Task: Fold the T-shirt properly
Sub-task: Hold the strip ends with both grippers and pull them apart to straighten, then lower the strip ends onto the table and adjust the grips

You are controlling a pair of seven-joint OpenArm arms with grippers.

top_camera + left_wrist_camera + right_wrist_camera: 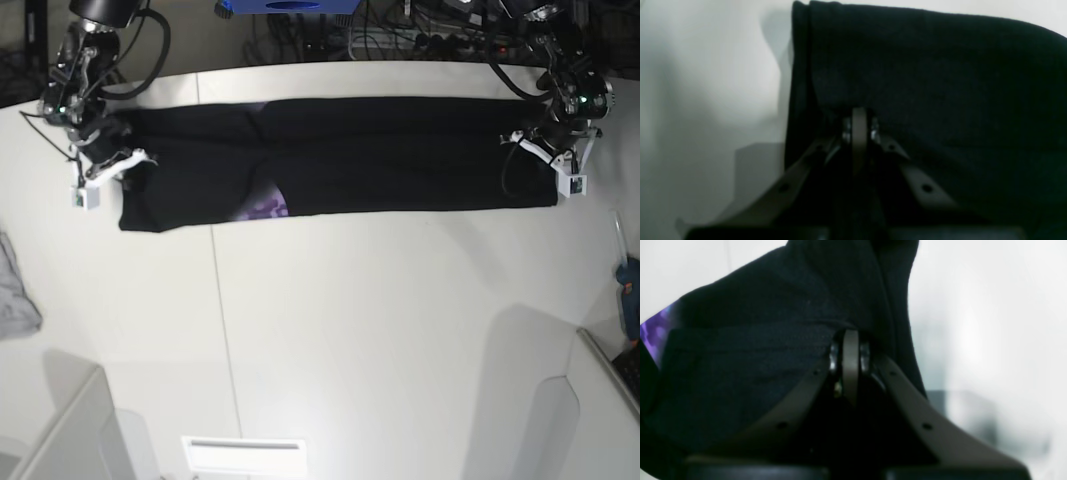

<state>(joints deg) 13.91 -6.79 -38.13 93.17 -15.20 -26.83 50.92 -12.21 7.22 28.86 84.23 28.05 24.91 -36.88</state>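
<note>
The black T-shirt [390, 150] lies folded into a long band across the far side of the white table, with a patch of purple print [265, 208] showing at its lower edge. My left gripper [530, 140] is shut on the band's right end. In the left wrist view its fingers [859, 116] pinch the black cloth [940, 83] near a folded edge. My right gripper [115, 150] is shut on the band's left end. The right wrist view has the cloth [773, 306] bunched over the closed gripper [850, 340], with a sliver of purple print [655, 333] at the left.
A small grey cloth [15, 290] lies at the table's left edge. A white box [243, 455] sits at the front edge, and a blue object [630, 290] at the right edge. Cables and gear [400, 35] crowd the space behind the table.
</note>
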